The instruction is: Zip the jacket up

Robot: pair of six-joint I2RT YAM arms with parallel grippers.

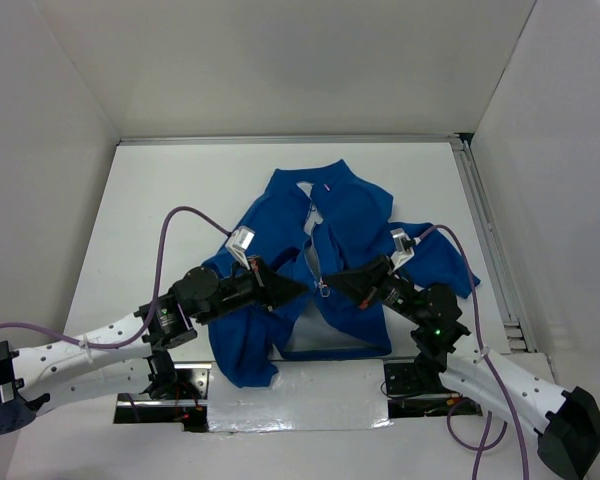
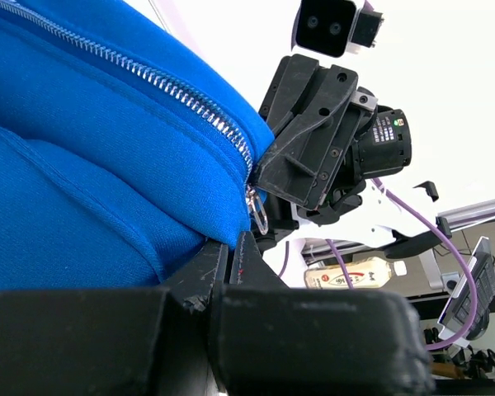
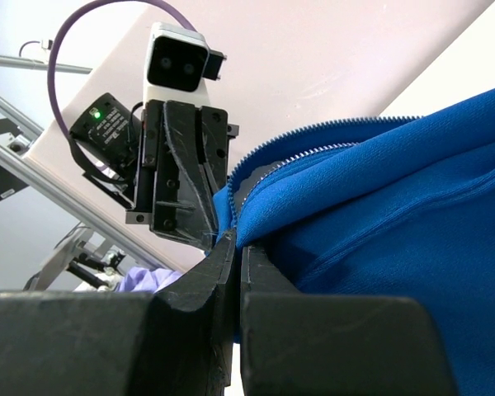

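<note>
The jacket (image 1: 355, 215) lies mid-frame on the table (image 1: 180, 180) in the top view. Its long axis runs near vertical, with the collar (image 1: 315, 182) toward the top and the hem (image 1: 340, 352) toward the bottom. The left gripper (image 1: 298, 288) and right gripper (image 1: 338, 282) are both clenched on fabric beside the slider (image 2: 252, 198). The slider sits low and the front gapes open above it, so most of the zipping seems left to do.
</note>
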